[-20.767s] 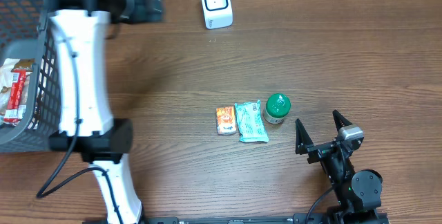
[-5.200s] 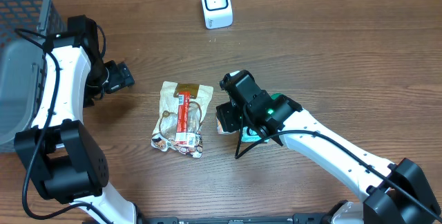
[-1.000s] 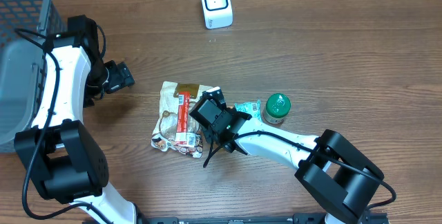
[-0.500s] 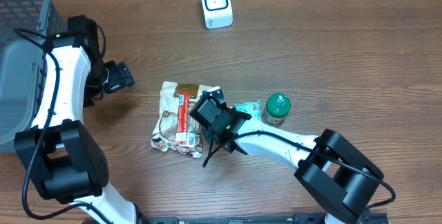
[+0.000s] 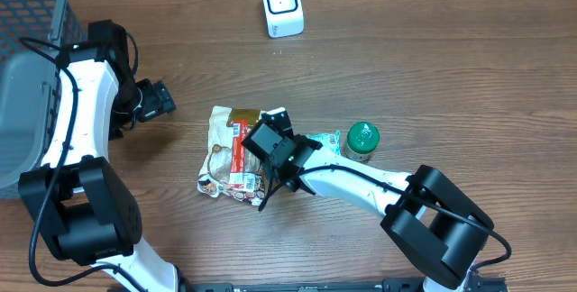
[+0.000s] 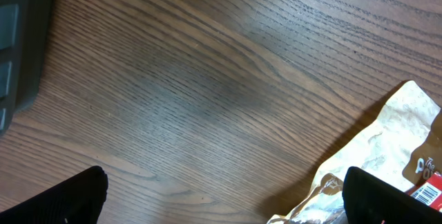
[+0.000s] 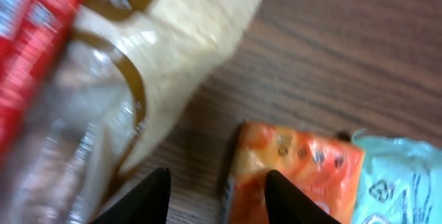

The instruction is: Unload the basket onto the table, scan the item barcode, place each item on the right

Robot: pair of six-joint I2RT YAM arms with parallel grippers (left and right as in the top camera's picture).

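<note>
With the left gripper (image 6: 228, 200) jaws wide apart and the right gripper (image 7: 219, 200) jaws apart and empty between the snack bag (image 5: 225, 152), flat on the worktop (image 5: 451, 58), and an orange packet (image 7: 297, 169), closing might catch the wrong pack.

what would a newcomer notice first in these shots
The right gripper hangs mid-table at the edge of a crinkled tan snack bag, with an orange packet just under it and a green-lidded jar nearby. A white scanner stands alone at the far edge.
</note>
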